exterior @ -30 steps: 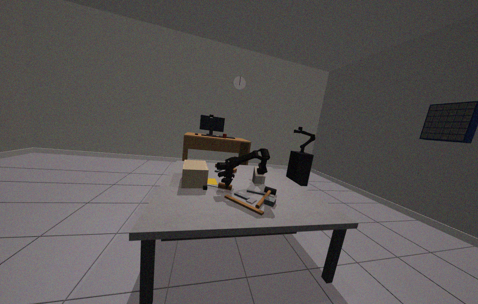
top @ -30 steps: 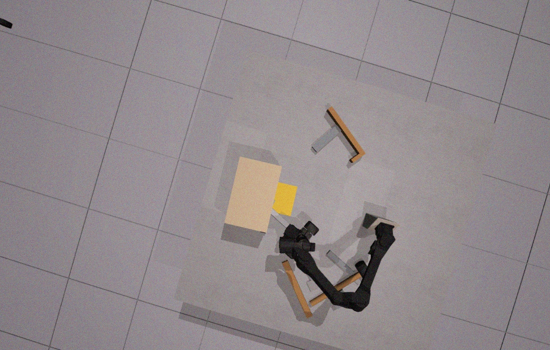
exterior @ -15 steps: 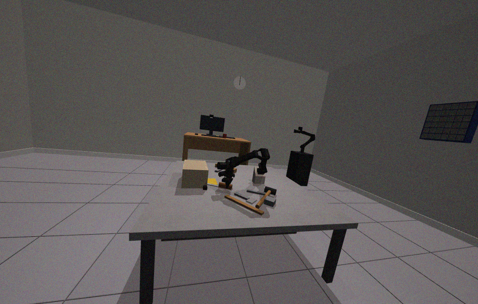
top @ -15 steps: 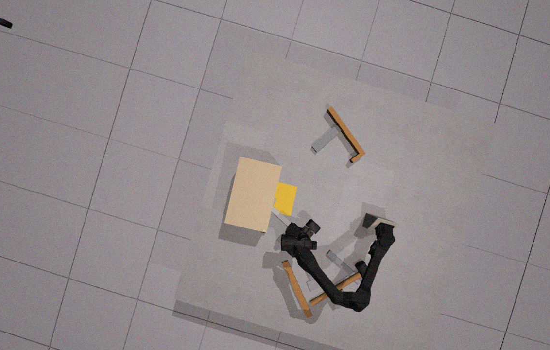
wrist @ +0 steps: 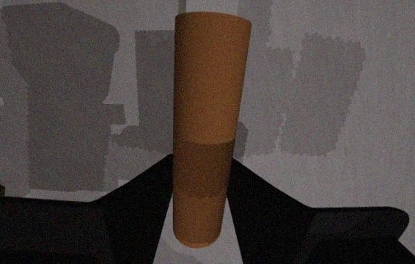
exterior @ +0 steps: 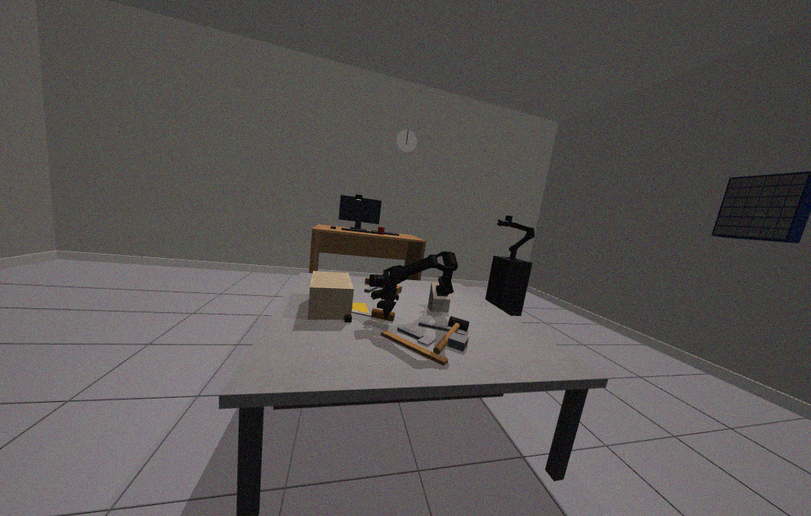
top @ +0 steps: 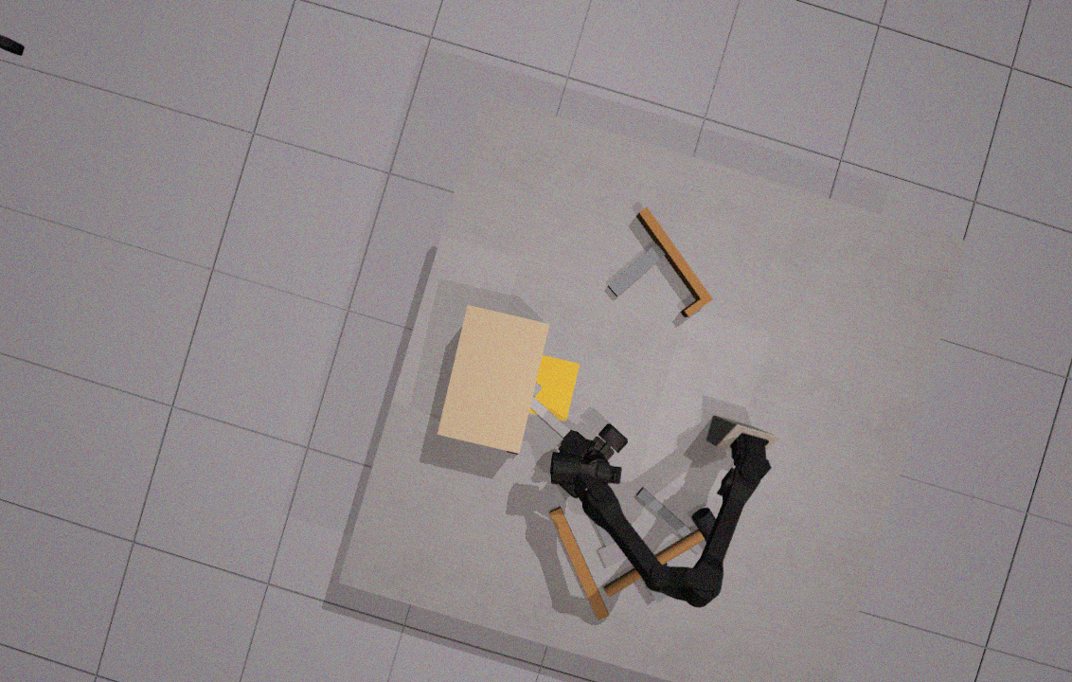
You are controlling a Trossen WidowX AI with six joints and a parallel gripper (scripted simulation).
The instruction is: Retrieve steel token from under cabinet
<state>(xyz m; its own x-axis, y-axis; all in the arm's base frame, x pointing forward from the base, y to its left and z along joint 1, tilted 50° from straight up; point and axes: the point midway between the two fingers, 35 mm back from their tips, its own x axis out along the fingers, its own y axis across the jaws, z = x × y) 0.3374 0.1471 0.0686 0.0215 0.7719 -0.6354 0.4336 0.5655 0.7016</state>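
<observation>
My gripper (top: 571, 439) (exterior: 387, 313) (wrist: 200, 161) is shut on the orange handle (exterior: 380, 314) (wrist: 207, 92) of a tool low over the table. Its thin grey shaft (top: 549, 420) (exterior: 362, 313) runs from the handle toward the cabinet (top: 493, 377) (exterior: 330, 298). The yellow marked area (top: 559, 385) (exterior: 361, 307) lies at the cabinet's front. A small grey piece (top: 536, 389) shows over the yellow beside the cabinet edge; I cannot tell whether it is the tool's end or the token. No token is clearly visible elsewhere.
A wooden bar (top: 580, 564) (exterior: 413, 347) and a black-headed mallet (top: 654, 563) (exterior: 447, 337) lie near the arm, with grey pieces among them. An L-shaped wooden tool (top: 675, 254) lies on the far side. A small black block (exterior: 347, 318) shows at the cabinet's near corner.
</observation>
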